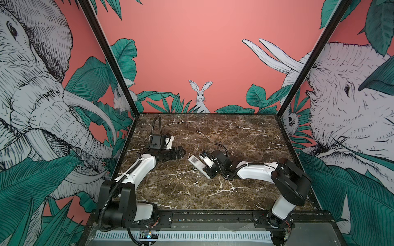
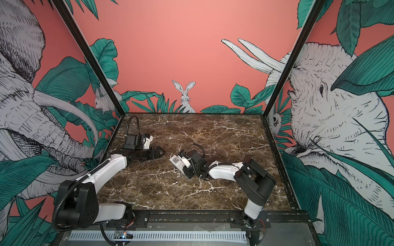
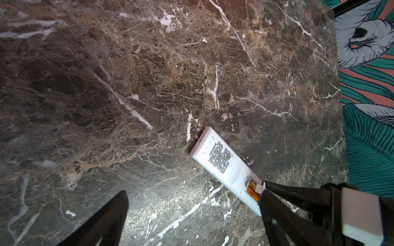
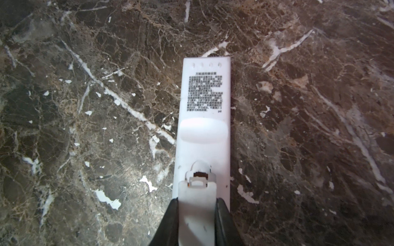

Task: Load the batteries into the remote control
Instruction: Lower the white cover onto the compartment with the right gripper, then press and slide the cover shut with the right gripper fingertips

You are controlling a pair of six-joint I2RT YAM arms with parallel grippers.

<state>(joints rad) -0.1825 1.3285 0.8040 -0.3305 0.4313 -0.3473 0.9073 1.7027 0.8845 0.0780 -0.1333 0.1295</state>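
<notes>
Remote (image 1: 197, 163): back up on the table (image 1: 213, 132), centre of both top views, slanting toward lower right.
Batteries (image 3: 252, 190): orange, lying in the remote's open bay.
Cover (image 4: 197, 189): white, over the bay end.
Right gripper (image 4: 197, 200): fingers clamped on the cover.
Left gripper (image 1: 180, 153): fingers spread wide, holding nothing, just left of the remote.

Top views look down over the table (image 1: 213, 132); both close wrist cameras share the remote control (image 3: 221, 161).
</notes>
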